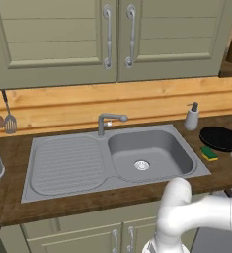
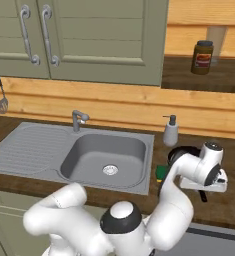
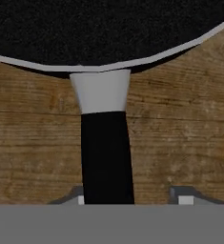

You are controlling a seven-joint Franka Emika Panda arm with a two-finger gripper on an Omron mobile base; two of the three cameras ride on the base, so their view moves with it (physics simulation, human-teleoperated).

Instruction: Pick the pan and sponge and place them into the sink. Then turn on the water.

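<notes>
Beside the sink, at about 3 o'clock from the basin, the round black frying pan [image 1: 219, 138] sits on the brown wooden desk [image 1: 63, 203]. The white robot arm bends low over it. Its gripper [image 3: 132, 196] is down at the pan's thin straight black handle [image 3: 107, 157]. One finger tip [image 3: 78, 197] looks like it touches the handle's side; the other finger tip [image 3: 185, 196] stands apart from it. So the gripper looks partly closed around the handle, not yet pinching it.

This looks like the first step: picking up the pan. Next, the gripper probably needs to squeeze the handle tight, lift, and carry the pan toward 9 o'clock into the grey metal sink [image 1: 48, 141].

The small yellow and green sponge block [image 1: 209, 153] waits just beside the pan, between it and the sink. The deep rounded basin holds just a round shiny drain [image 1: 141, 165]. No water falls from the bent grey faucet [image 1: 109, 120]. The drainboard has fine ribs, the desk shows wood grain, and the pan looks dull and speckled with a pale rim.
</notes>
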